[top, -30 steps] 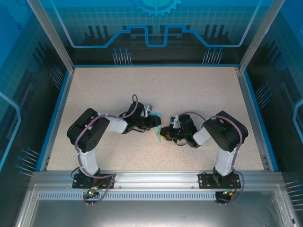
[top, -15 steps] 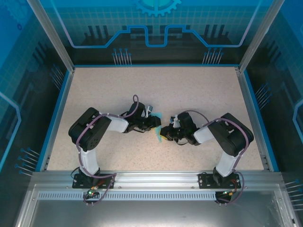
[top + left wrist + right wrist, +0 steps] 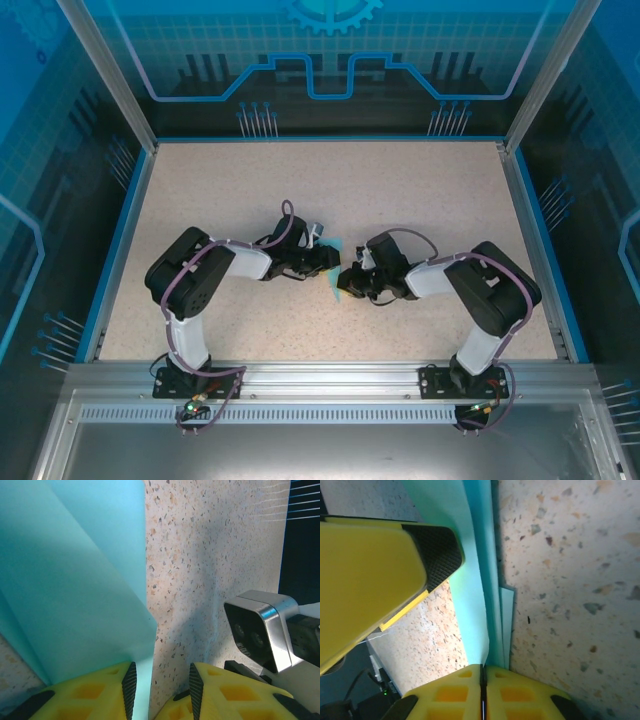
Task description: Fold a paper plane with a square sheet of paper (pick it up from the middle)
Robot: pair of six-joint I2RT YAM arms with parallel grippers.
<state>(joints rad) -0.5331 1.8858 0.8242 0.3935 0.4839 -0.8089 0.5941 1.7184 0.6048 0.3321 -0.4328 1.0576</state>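
The sheet of paper (image 3: 75,580) is light cyan-blue and folded into long layers (image 3: 475,580); in the top view a sliver of it (image 3: 336,290) peeks out between the two grippers at the table's centre. My right gripper (image 3: 482,669) is shut, its pads pressed together on a flap of the paper at the fold's near end. My left gripper (image 3: 160,672) stands open, with bare table in the gap; the paper's edge runs along its left pad (image 3: 129,682). From above, the left gripper (image 3: 328,262) and right gripper (image 3: 347,280) nearly touch.
The speckled beige table (image 3: 330,190) has a blue rim and dark walls around it. The right wrist's silver camera housing (image 3: 260,630) sits close to my left fingers. A left finger (image 3: 395,565) hangs over the paper in the right wrist view.
The right arm's elbow has swung outward to the right and its forearm lies flatter, while its gripper stays at the paper. The left arm has barely moved.
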